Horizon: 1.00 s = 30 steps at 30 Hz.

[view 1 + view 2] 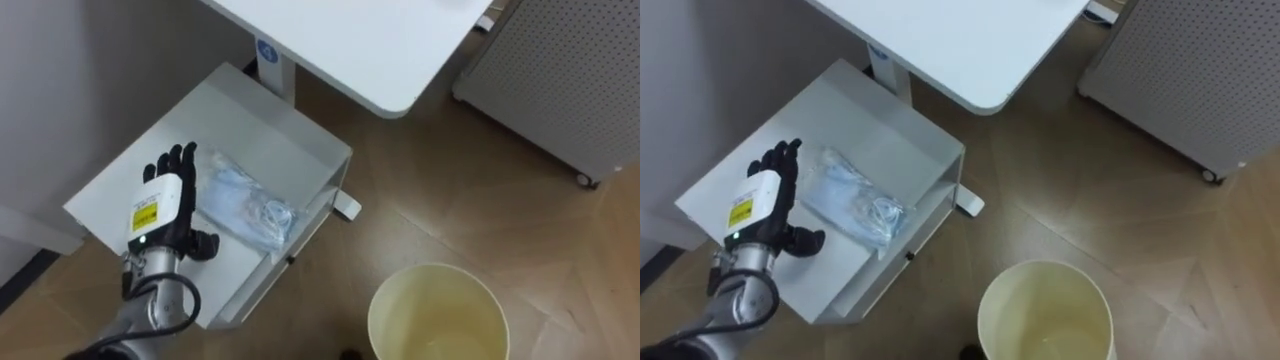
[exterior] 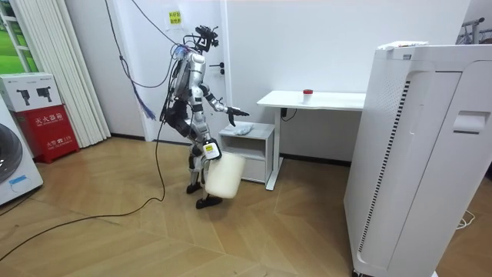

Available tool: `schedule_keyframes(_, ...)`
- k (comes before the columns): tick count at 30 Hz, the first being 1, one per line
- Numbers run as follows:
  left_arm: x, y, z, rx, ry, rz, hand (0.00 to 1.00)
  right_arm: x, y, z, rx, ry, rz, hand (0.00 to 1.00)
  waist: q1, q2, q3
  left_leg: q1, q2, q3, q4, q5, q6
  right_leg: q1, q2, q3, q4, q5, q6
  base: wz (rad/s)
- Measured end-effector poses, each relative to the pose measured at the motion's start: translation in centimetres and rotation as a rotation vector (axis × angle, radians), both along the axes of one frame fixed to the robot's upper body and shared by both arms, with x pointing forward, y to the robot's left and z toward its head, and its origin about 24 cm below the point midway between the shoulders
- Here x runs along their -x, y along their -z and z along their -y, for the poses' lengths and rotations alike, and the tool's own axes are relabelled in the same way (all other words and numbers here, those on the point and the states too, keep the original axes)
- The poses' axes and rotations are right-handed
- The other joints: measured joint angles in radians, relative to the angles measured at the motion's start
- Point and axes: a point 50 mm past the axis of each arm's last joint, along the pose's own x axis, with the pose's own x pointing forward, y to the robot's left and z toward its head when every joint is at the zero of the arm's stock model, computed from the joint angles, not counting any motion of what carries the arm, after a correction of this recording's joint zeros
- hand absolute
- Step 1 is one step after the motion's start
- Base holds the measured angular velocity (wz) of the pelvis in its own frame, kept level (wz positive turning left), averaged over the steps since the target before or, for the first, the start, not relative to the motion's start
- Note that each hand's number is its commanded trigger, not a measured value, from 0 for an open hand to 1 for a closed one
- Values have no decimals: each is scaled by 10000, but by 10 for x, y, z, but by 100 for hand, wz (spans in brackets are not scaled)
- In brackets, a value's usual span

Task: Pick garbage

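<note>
A crumpled, bluish clear plastic bag (image 1: 245,203) lies on top of a low white cabinet (image 1: 260,130) beside the desk. My left hand (image 1: 165,205) hovers open over the cabinet top, just left of the bag, with straight fingers pointing away from me and the thumb out; its fingertips are level with the bag's far end. Below me to the right hangs a cream waste bin (image 1: 437,312), its mouth up and nothing visible inside. In the room view my right hand (image 2: 210,151) grips the bin (image 2: 224,175) by its top edge at my side.
A white desk (image 1: 350,40) stands over the cabinet's far side, with a small red object (image 2: 307,93) on it. A perforated grey unit on casters (image 1: 560,80) stands at the right. A large white appliance (image 2: 415,154) fills the room view's right. The floor is wood.
</note>
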Motion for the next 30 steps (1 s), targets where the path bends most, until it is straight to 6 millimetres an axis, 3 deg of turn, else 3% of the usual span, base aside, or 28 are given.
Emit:
schedule_keyframes(5, 0, -1, 0, -757, 211, 108, 0, -9, -5, -5, -220, -112, 457, 100, -37, 12, 6, -727, 266, -4, 509, -174, -41, -669, 213, -11, 219, 22, -75, -13)
schedule_keyframes(9, -7, -15, 3, -1276, 528, 766, 0, -14, -9, -6, -484, 18, 781, 100, -100, 35, 15, -1209, 279, -24, 900, -296, -20, -1212, 123, 12, 719, -146, -106, 2)
schedule_keyframes(15, -9, -18, 6, -1890, 801, 1010, 0, -26, -17, -5, -398, -231, 1182, 100, -120, 41, 15, -1596, 245, -21, 1547, -505, 30, -1705, 70, 173, 1542, -396, -73, 1)
schedule_keyframes(16, -9, -18, 6, -1913, 776, 1041, 13, -27, -18, -5, -396, -283, 1209, 100, -127, 41, 15, -1643, 245, -30, 1594, -515, 20, -1751, 86, 206, 1588, -412, -54, 0)
schedule_keyframes(17, -9, -19, 5, -1958, 750, 1062, 38, -28, -19, -6, -424, -346, 1280, 100, -136, 41, 15, -1734, 248, -65, 1666, -531, -1, -1838, 90, 225, 1660, -414, -50, 0)
schedule_keyframes(18, -9, -18, 5, -2032, 752, 1062, 53, -30, -20, -8, -495, -392, 1364, 100, -151, 44, 14, -1839, 259, -104, 1786, -538, 7, -1908, 98, 209, 1741, -417, -48, 0)
schedule_keyframes(19, -9, -19, 6, -2156, 835, 1086, 100, -31, -21, -9, -539, -469, 1423, 100, -162, 38, 11, -1933, 262, -140, 1892, -552, 23, -1984, 107, 196, 1811, -417, -48, 0)
schedule_keyframes(30, -9, -9, 0, -3583, 973, -156, 100, -50, -31, -17, -747, -951, 1819, 100, -249, 14, -3, -2251, 474, -140, 2488, -635, 156, -2221, 118, 205, 2170, -375, 63, -3)
